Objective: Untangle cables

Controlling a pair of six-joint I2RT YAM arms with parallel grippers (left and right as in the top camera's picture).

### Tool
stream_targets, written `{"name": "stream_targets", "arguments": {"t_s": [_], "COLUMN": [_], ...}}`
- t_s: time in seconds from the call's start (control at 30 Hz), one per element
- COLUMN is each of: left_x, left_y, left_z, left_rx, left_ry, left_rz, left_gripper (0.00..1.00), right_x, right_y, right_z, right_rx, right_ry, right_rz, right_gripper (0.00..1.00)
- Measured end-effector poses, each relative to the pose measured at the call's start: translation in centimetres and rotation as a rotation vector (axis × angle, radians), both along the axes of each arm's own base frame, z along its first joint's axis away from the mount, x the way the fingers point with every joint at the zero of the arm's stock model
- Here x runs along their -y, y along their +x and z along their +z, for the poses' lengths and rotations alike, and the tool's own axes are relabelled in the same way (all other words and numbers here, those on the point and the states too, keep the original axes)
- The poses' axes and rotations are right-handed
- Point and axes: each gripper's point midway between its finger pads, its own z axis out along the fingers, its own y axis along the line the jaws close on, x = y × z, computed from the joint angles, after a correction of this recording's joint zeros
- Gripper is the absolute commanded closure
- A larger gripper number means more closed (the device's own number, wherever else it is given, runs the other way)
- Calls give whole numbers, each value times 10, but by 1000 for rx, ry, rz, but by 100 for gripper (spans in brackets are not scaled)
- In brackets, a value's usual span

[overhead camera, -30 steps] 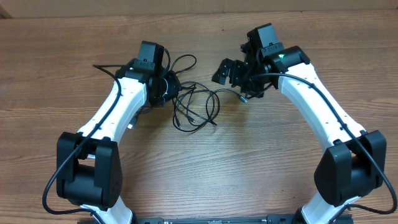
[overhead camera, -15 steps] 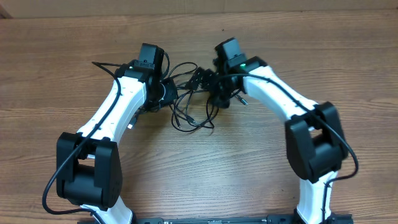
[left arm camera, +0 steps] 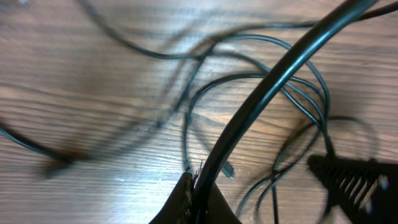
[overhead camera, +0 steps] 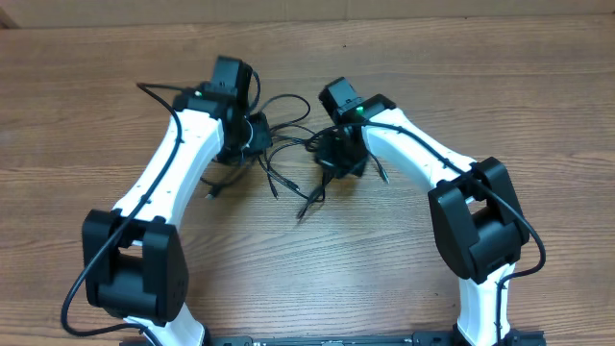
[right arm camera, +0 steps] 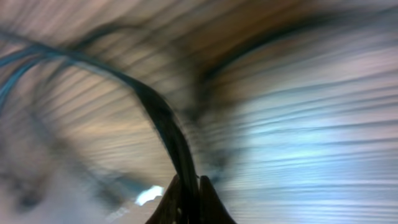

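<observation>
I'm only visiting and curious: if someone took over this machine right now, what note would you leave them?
Left gripper: shut on one of the cables.
Right gripper: seems shut on one too, view blurred.
The cables lie knotted in loops on the table between the two grippers.
Done: both grips.
Left: pulling the strands apart.

Two white-and-black jointed robot arms, a left arm (overhead camera: 168, 178) and a right arm (overhead camera: 413, 154), reaching over one brown wood-grain table (overhead camera: 317, 259), one tangle of thin black flexible cables (overhead camera: 288, 154) lying there, strands overlapping beyond exact counting.
</observation>
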Motion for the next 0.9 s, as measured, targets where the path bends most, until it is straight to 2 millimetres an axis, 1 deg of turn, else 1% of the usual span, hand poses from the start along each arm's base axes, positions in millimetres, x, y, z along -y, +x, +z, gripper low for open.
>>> {"name": "stream_targets", "arguments": {"t_s": [0.1,0.17,0.2,0.27,0.33,0.4,0.47,0.57,0.63,0.7,0.8,0.83,0.9], "left_x": [-7,-12,-14,-18,-20,-21,-22,-22,-22,-25,-33,-39,-50], "left_y": [8,13,15,19,21,22,23,24,28,34,44,47,49], "left_z": [32,55,63,82,96,110,124,146,164,185,217,228,239], "left_rx": [51,93,108,139,163,186,211,259,307,370,471,502,531], "left_ry": [1,1,0,-1,2,8,21,35,41,43,51,56,77], "left_rz": [-17,-23,-21,-22,-33,-54,-88,-138,-157,-156,-146,-130,-95], "left_gripper": [96,96,96,96,96,96,96,96,96,96,96,96,96], "right_x": [61,119,134,185,228,269,301,329,339,342,336,332,322], "right_y": [14,31,35,45,48,46,40,33,30,28,23,21,17], "right_z": [-5,-4,-4,-2,-1,0,0,-2,-3,-4,-5,-5,-5], "right_rx": [14,33,38,45,36,21,-1,-28,-39,-47,-73,-85,-110], "right_ry": [-177,-284,-305,-364,-403,-426,-430,-399,-351,-318,-271,-255,-224], "right_rz": [-93,-179,-203,-275,-345,-422,-484,-529,-540,-539,-519,-510,-491], "right_gripper": [96,96,96,96,96,96,96,96,96,96,95,91,68]}}
